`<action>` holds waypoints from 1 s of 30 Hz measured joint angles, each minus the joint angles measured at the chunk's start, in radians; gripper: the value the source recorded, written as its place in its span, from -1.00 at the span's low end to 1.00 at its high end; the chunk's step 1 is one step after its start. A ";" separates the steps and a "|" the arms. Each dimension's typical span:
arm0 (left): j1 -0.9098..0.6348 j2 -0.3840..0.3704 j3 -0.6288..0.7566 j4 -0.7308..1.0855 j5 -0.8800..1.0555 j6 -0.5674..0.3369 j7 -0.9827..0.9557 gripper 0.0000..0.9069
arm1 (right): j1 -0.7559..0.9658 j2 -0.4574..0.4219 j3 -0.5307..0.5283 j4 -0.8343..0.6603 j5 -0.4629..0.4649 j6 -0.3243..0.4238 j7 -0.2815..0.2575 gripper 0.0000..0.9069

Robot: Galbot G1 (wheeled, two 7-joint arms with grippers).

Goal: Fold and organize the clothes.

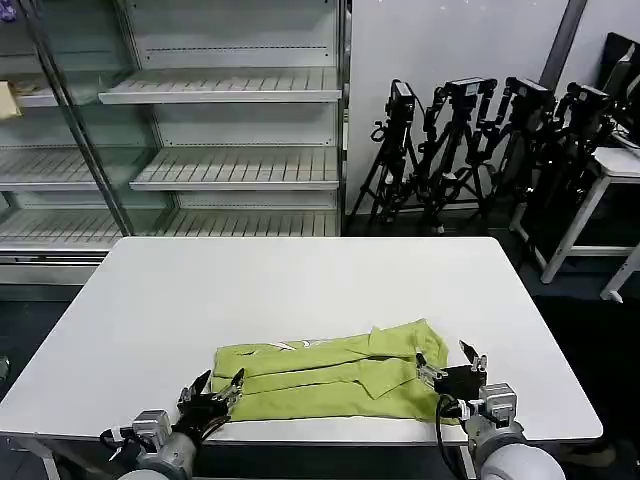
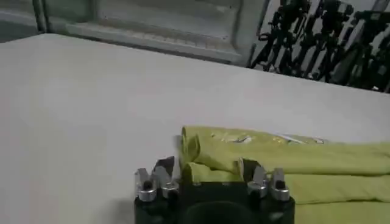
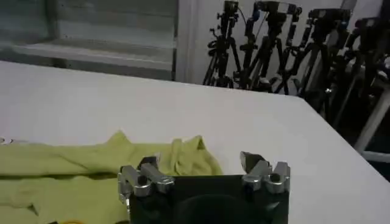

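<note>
So the lime T-shirt (image 1: 335,375) is lying folded into a long strip along the near edge of the white desk (image 1: 300,280). Left pincer (image 1: 212,392) sits released at the strip's left end, and the right pincer (image 1: 452,364) is spread wide at the right end, neither one gripping any cloth.

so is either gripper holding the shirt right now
No. The left gripper and right gripper sit with jaws open at opposite ends of the folded T-shirt.
</note>
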 measured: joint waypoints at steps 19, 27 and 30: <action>0.015 -0.008 -0.004 -0.008 -0.055 -0.016 0.004 -0.89 | -0.020 0.002 0.023 0.023 0.001 -0.001 0.011 1.00; 0.019 0.030 -0.072 0.008 -0.096 -0.028 0.018 -0.89 | -0.013 -0.010 0.036 0.022 0.013 -0.001 0.013 1.00; 0.028 0.053 -0.114 0.020 -0.118 -0.029 0.025 -0.91 | -0.006 -0.014 0.037 0.015 0.019 0.000 0.014 1.00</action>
